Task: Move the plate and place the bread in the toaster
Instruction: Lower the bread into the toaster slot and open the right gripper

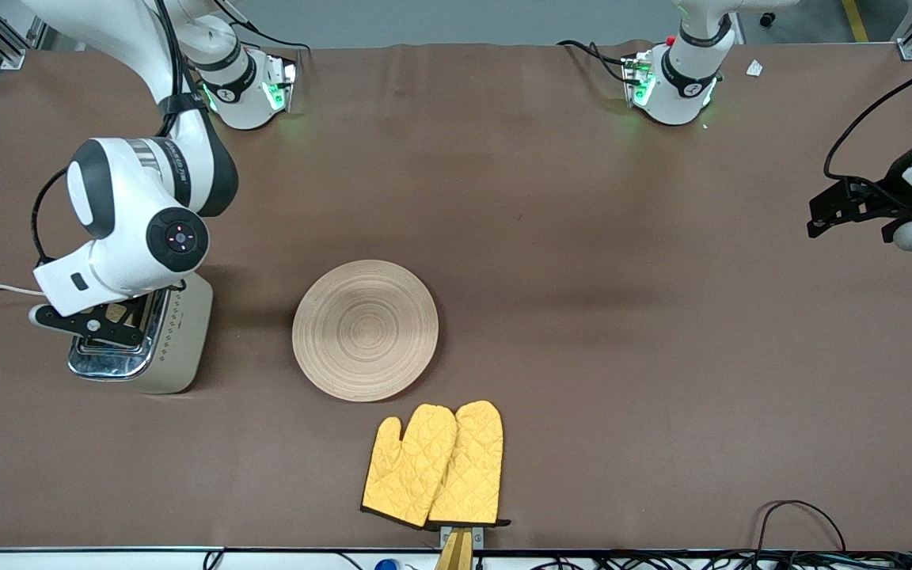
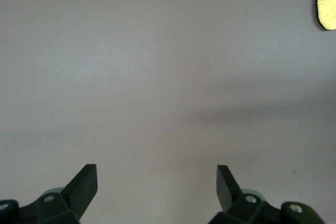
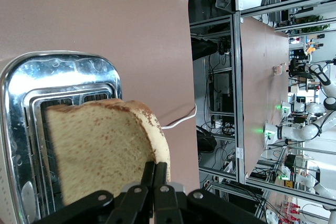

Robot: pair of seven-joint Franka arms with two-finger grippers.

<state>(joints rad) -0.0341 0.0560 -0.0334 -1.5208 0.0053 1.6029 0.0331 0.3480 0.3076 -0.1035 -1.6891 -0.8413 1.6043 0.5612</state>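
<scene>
The right hand (image 3: 155, 174), clamped on the bread (image 3: 100, 148), should square the slice with a toaster (image 1: 179, 332) slot before lowering; the left hand (image 2: 156, 182) waits, spread wide and empty.

a robotics lab: aluminium-frame benches (image 3: 236, 77), cable tangles (image 3: 215, 135) and more robot arms (image 3: 315, 124) stand past the brown counter (image 1: 583, 317).

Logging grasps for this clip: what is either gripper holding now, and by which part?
The right gripper pinches the bread by its crust edge, over the toaster. The left gripper is open, holding nothing.
</scene>
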